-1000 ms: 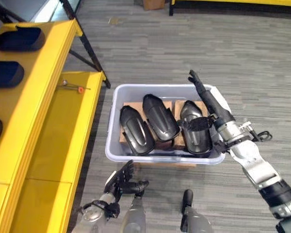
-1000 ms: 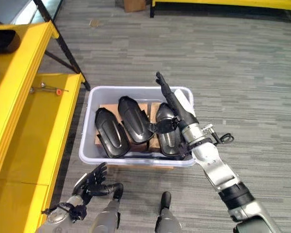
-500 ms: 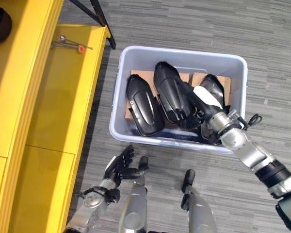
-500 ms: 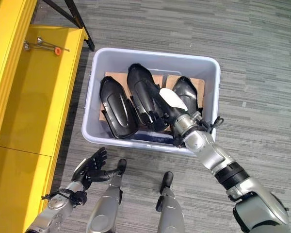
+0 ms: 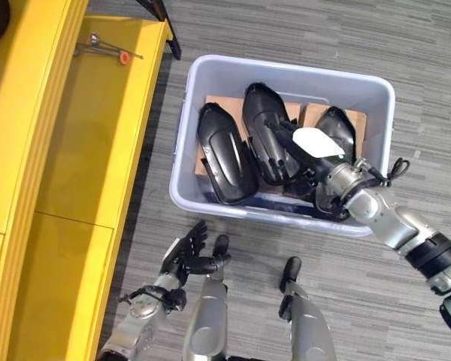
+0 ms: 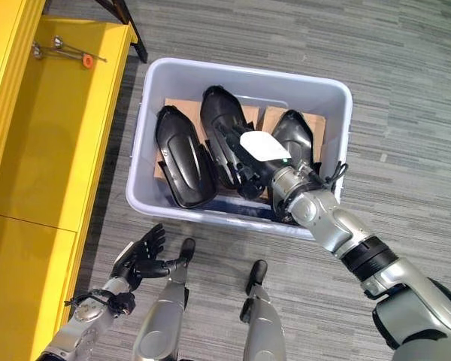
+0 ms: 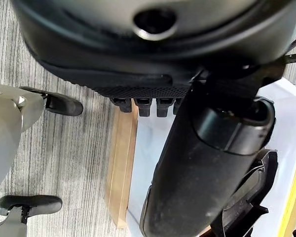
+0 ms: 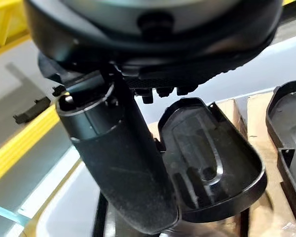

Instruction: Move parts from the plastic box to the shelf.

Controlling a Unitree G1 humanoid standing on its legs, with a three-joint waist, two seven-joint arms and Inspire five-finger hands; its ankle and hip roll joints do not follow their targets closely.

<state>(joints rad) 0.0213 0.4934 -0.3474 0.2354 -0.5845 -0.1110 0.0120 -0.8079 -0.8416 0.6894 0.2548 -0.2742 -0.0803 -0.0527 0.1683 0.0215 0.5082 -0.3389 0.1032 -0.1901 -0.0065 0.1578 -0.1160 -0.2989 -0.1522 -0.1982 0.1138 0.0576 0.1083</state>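
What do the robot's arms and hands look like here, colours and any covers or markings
Both arms are silver-grey metal with rounded segments and dark bands at the joints. The right hand is dark, with a white cover on its back, and a dark ring sits further up the forearm. The left hand is dark throughout, with slim black fingers. Up close, the palms show a fine dotted grip texture.

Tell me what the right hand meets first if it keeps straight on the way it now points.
Most likely the middle black part in the plastic box. The right hand reaches into the box with its fingers aimed at that part, already over or against it; depth is unclear, so contact cannot be confirmed.
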